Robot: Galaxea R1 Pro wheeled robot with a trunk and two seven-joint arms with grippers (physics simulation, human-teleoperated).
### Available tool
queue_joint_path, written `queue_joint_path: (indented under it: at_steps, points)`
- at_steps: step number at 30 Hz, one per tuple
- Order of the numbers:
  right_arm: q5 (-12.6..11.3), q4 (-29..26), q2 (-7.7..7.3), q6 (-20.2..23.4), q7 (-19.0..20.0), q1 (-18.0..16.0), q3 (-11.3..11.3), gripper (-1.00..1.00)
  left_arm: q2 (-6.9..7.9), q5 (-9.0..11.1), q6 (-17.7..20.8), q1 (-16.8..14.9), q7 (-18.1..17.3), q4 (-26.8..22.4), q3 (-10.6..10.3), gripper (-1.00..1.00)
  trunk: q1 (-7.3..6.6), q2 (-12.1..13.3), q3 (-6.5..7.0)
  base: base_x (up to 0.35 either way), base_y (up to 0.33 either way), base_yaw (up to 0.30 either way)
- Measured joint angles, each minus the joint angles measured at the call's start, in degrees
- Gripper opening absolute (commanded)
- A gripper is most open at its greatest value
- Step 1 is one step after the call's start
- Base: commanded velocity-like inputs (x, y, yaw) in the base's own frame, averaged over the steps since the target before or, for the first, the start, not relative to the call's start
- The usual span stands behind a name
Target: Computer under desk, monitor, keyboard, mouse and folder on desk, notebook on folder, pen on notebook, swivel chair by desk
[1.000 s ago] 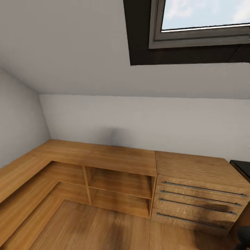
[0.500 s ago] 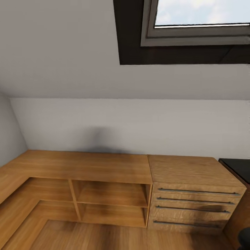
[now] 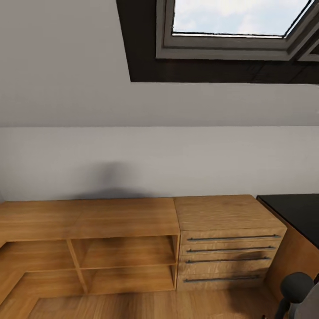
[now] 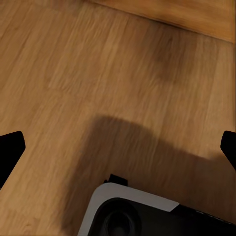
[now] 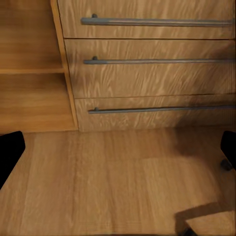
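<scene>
Oak drawer chest [image 3: 228, 239] stood beside the black bench [image 3: 296, 213] — both grippers, left [image 4: 118, 147] and right [image 5: 118, 147], hung spread over the wood floor [image 5: 113, 182].

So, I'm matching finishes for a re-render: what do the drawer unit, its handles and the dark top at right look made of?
Drawer unit: light oak-like wood, matte, with visible grain. Handles: slim grey bars, probably brushed metal. The desk top: plain black, no grain, possibly laminate; its gloss is hard to judge here.
</scene>
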Motion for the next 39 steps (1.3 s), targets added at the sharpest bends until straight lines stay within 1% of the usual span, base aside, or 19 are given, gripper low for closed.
queue_joint_path:
  at_steps: [6, 19, 31, 39]
  points:
    - [0.0, 0.0, 0.00, 0.0, -0.1, 0.0, 0.0, 1.00, 0.00, 0.0, 0.0, 0.0, 0.0, 0.0, 0.0, 1.00, 0.00, 0.0, -0.38, 0.001, 0.000, -0.140]
    - [0.0, 0.0, 0.09, -0.1, -0.3, 0.0, 0.0, 1.00, 0.00, 0.0, 0.0, 0.0, 0.0, 0.0, 0.0, 1.00, 0.00, 0.0, -0.66, 0.000, 0.000, -0.041]
    - [0.0, 0.0, 0.09, 0.0, -0.3, 0.0, 0.0, 1.00, 0.00, 0.0, 0.0, 0.0, 0.0, 0.0, 0.0, 1.00, 0.00, 0.0, -0.69, 0.000, 0.000, -0.231]
    - [0.0, 0.0, 0.13, 0.0, -0.3, 0.0, -0.1, 1.00, -0.02, 0.0, 0.0, 0.0, 0.0, 0.0, 0.0, 1.00, 0.00, 0.0, -0.95, 0.000, 0.000, -0.255]
